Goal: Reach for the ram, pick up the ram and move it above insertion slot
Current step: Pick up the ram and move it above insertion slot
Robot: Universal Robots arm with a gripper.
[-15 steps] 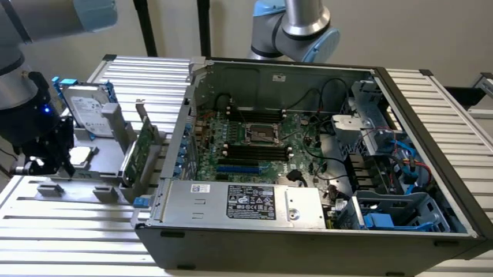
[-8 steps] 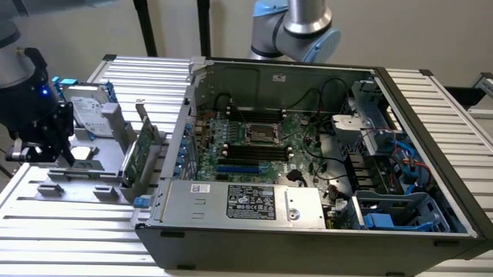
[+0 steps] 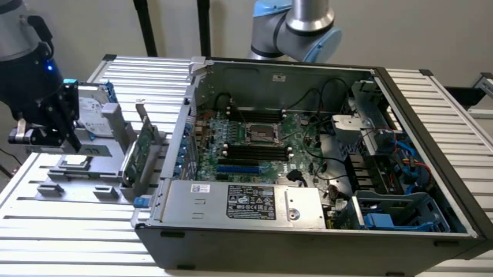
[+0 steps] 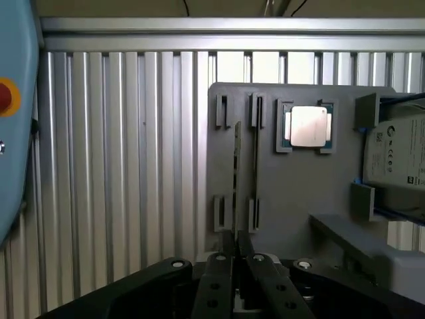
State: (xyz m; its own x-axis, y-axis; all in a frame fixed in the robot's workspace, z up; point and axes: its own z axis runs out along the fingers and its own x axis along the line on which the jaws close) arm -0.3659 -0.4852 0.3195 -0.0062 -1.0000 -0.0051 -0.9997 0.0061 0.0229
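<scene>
I hold in my narrowed black pincer (image 4: 234, 256) the thin green edge-on ram stick (image 4: 237, 169) above its grey holder (image 4: 292, 193), lifted; carrying it over to the insertion slot seems next.

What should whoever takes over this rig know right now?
Gripper: above the grey holder, in line with the ram, holding it.
Ram: in the gripper's fingers, raised above the holder.
Done: the ram is reached, gripped and lifted.
Left: ram not yet over the motherboard's black slots.
</scene>
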